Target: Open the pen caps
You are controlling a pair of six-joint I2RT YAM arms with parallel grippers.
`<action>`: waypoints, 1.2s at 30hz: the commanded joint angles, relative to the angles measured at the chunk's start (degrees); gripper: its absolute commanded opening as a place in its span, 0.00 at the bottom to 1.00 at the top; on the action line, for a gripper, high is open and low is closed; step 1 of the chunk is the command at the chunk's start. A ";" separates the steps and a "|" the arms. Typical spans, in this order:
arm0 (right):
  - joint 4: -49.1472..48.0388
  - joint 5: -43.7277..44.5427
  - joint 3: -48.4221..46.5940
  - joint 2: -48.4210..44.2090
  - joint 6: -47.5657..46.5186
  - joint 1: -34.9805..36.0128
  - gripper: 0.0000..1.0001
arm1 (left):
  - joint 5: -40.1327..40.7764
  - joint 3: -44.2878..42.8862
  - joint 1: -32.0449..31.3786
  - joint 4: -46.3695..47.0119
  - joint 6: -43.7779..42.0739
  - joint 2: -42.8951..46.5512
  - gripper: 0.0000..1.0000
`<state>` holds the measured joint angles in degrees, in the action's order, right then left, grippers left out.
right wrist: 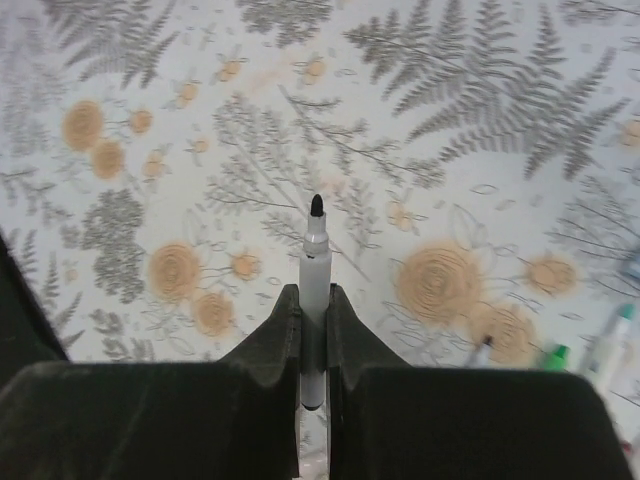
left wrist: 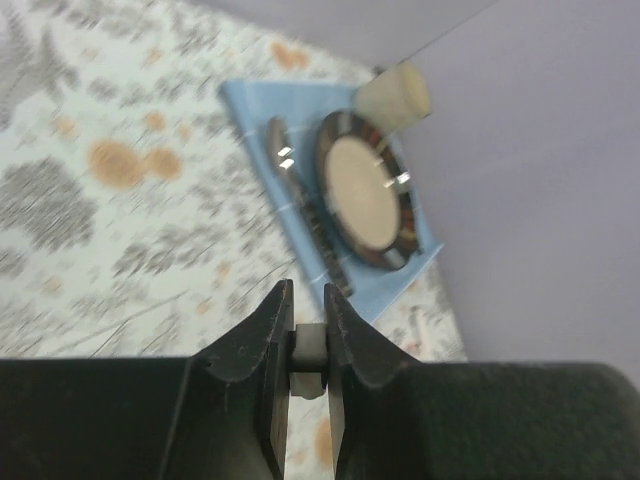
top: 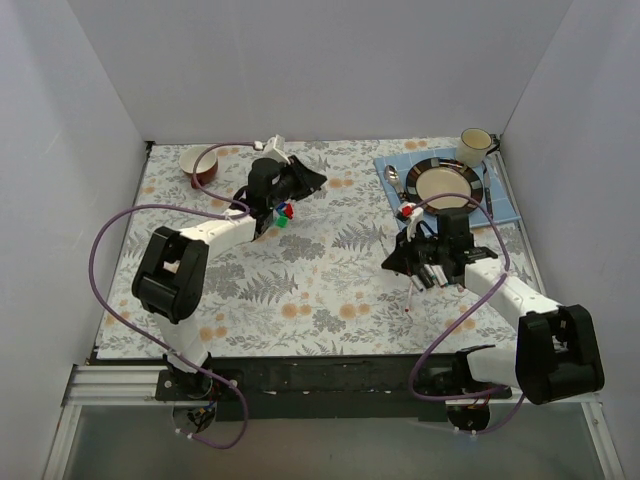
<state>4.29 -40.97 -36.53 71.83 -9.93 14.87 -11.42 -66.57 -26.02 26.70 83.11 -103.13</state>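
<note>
My right gripper (right wrist: 313, 300) is shut on a thin white-barrelled pen (right wrist: 315, 255). Its black tip is bare and points away over the tablecloth. In the top view this gripper (top: 393, 263) hangs right of centre. My left gripper (left wrist: 308, 312) is shut on a small pale cap-sized piece (left wrist: 308, 350), held in the air. In the top view it (top: 318, 181) is at the back, left of centre. Loose red (top: 282, 209), blue (top: 290, 212) and green (top: 282, 223) pen caps lie under the left arm. More pens (top: 408, 213) lie by the right wrist, and a green-ended one (right wrist: 610, 345) shows in the right wrist view.
A blue mat (top: 503, 207) at the back right holds a dark-rimmed plate (top: 425, 167), a spoon (top: 393, 180) and a cream cup (top: 475, 147). They also show in the left wrist view: mat (left wrist: 255, 105), plate (left wrist: 402, 250), cup (left wrist: 395, 95). A red-brown bowl (top: 200, 160) stands back left.
</note>
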 commanded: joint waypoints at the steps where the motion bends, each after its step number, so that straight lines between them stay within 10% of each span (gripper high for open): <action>1: 1.59 15.90 -3.10 -2.84 -4.56 -1.34 0.01 | 1.73 1.53 2.81 -15.24 -5.93 2.76 0.00; 14: 2.82 27.96 -4.34 0.67 -7.38 -5.73 0.01 | 14.93 -8.40 5.37 -34.87 -18.33 -8.04 0.06; 36: 5.10 29.37 -6.09 7.09 -7.91 -8.19 0.03 | 21.71 -5.43 5.72 -32.33 -20.44 0.80 0.40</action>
<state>8.01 -12.10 -39.44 77.03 -16.93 7.53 8.58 -73.97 -20.71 -8.05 64.66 -112.40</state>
